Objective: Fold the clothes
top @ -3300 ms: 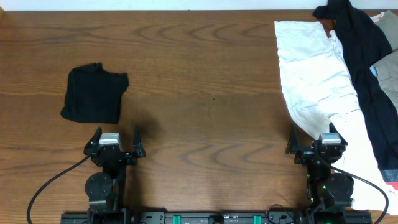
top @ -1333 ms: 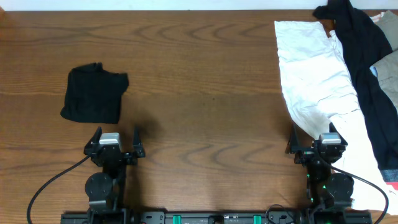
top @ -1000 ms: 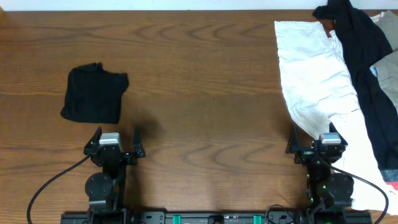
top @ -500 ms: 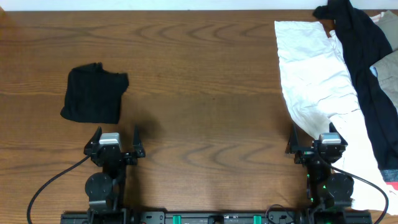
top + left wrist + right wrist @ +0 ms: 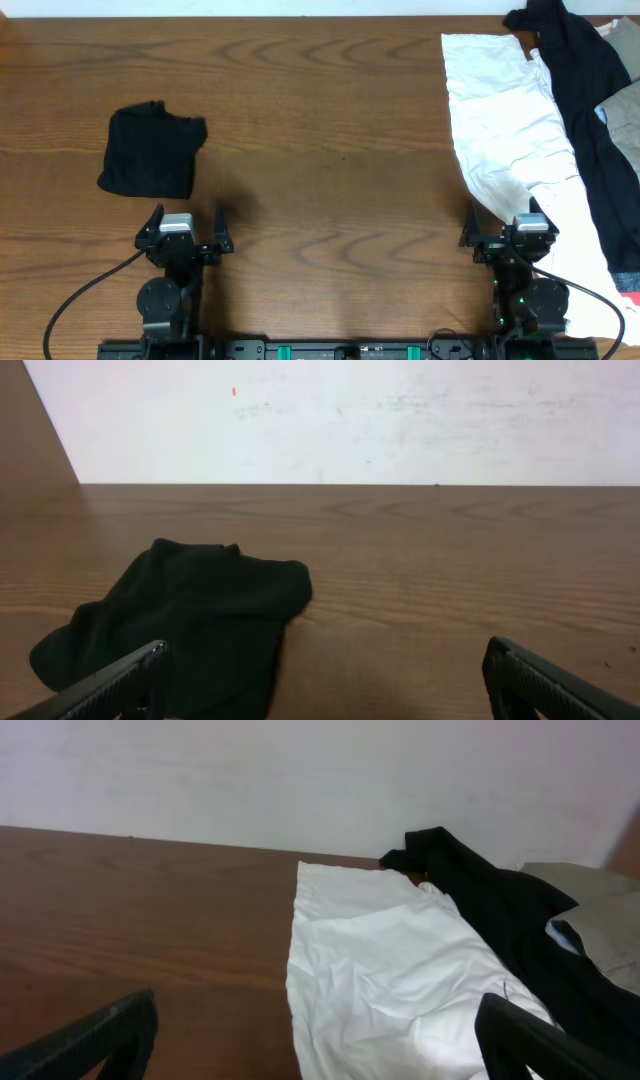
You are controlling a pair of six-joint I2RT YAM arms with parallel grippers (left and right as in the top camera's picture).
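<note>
1. Left gripper (image 5: 187, 216): jaws wide apart and holding nothing, well above the near-left part of the wooden table (image 5: 330, 120).
2. Right gripper (image 5: 503, 222): jaws likewise spread and empty, well above the near edge of the white shirt (image 5: 505, 120), not touching the cloth.
3. Black bundle (image 5: 150, 152): a compact garment lying alone on the left, just beyond the left gripper.
4. White shirt: wrinkled, spread lengthwise along the right side.
5. Black garment (image 5: 585, 80): draped across the shirt's right margin.
6. Beige garment (image 5: 625, 110): at the far-right edge, partly under the black garment.
</note>
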